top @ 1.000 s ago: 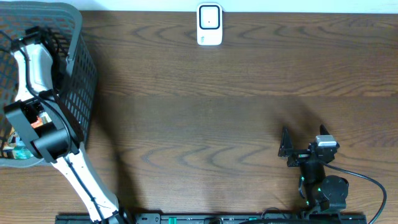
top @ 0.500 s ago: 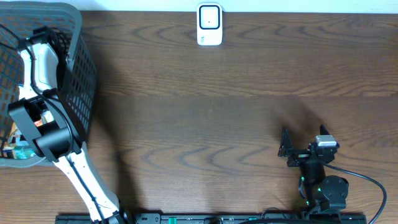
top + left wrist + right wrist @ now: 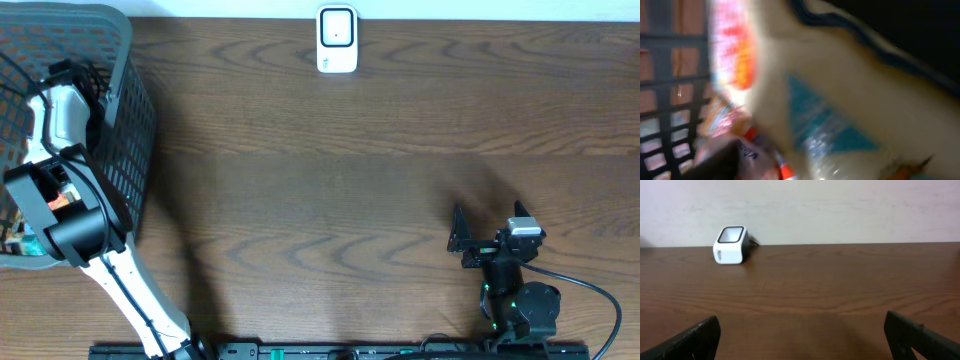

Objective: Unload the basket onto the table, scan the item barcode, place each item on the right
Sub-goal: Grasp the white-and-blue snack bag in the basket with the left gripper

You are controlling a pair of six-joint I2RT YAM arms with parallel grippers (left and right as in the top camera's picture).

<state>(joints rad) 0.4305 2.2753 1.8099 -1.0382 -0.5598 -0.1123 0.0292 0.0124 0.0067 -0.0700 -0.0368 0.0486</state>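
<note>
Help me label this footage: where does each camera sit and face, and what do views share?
Overhead: above the table, looking down; shows left arm, right gripper, basket, scanner.
Left wrist: inside the basket, facing blurred packages and mesh; no fingers discernible.
Right wrist: low over the table, facing the scanner and wall; its open fingertips show.
Shared: scanner, in overhead and right wrist.

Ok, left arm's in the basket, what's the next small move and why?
Probably close the left gripper on the pale packet: its wrist view is filled with packaging at close range inside the basket, and nothing is at the scanner.
</note>
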